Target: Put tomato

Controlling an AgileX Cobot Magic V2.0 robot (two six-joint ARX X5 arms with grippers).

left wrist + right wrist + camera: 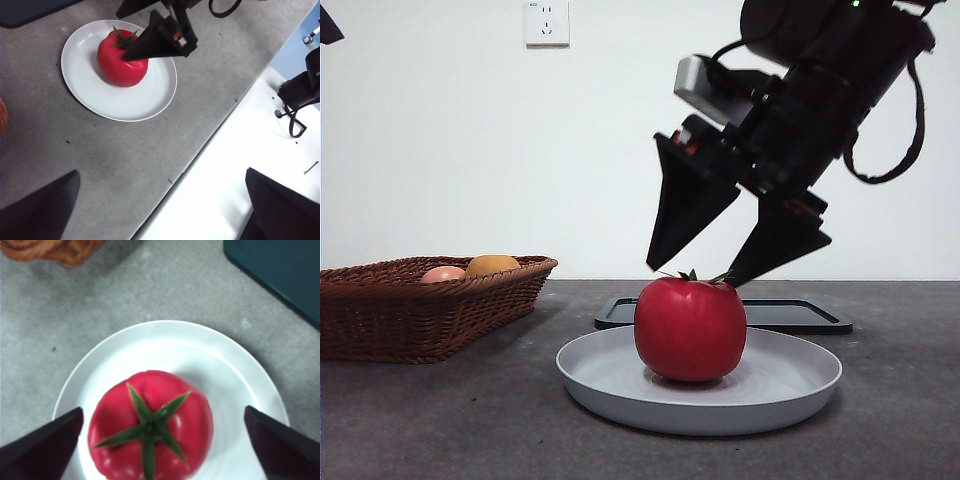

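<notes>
white plate (790, 395) on the grey table (440, 420), red tomato (690, 328) sitting upright at its middle, right gripper (692, 270) spread wide just above the tomato, left gripper (160, 210) also spread, well apart, wicker basket (410, 305) left

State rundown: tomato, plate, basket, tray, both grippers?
tomato: upright on the plate, calyx up, not gripped
plate: flat on the table, holds only the tomato
basket: upright, orange fruit and pink fruit inside
tray: flat behind the plate
right gripper: open, just above the tomato
left gripper: open, away from the plate, holding nothing
</notes>
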